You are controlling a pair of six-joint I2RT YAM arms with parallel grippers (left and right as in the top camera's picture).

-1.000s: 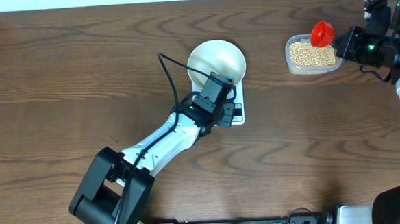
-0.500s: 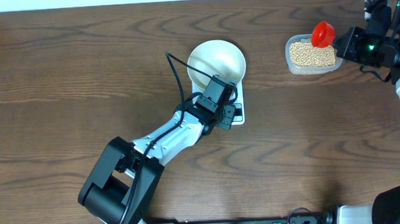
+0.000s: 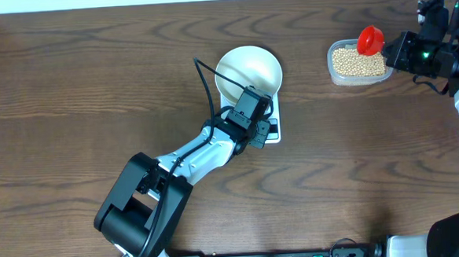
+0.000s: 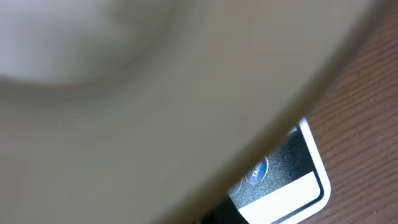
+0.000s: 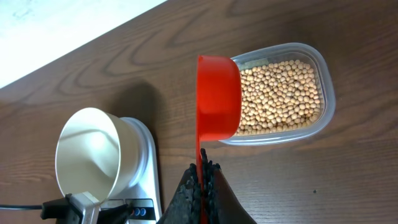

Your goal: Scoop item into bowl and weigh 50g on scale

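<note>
Pinching red scoop [image 5: 219,96] over beans [image 5: 280,93] — right gripper [image 5: 202,180].

Overhead looks straight down at the table [image 3: 70,90]. Left wrist sits tight against the bowl [image 4: 124,93]; right wrist, farther, shares bowl and scale [image 5: 147,155].

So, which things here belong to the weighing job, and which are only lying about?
Job: beans, clear tub, red scoop in right gripper, white bowl, scale.
Lying about: only the left arm's black cable and the wooden table.
</note>
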